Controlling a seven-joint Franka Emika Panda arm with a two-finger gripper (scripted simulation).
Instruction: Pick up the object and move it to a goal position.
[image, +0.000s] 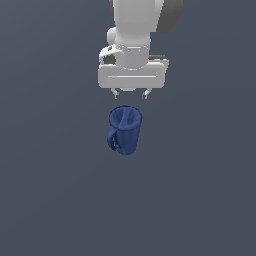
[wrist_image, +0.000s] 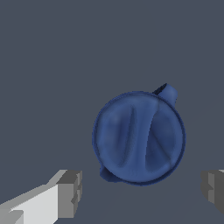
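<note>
Around the mug (image: 125, 129) we see only the plain dark grey surface (image: 50, 200), and no edge or corner of that surface comes into either view, so we cannot place the mug against one. It stands upright near the middle of the exterior view, with bare surface on every side of it. Its loop handle (image: 113, 140) points toward the exterior view's left and a little toward the camera. Our gripper (image: 130, 94) hangs just over the mug, with its white body wider than the mug. Its two fingers (image: 116, 93) are spread apart and they hold nothing. In the wrist view we look straight down into the mug's round mouth, and the grey fingertips (wrist_image: 70, 192) stand wide on either side, apart from the rim and not touching it.
</note>
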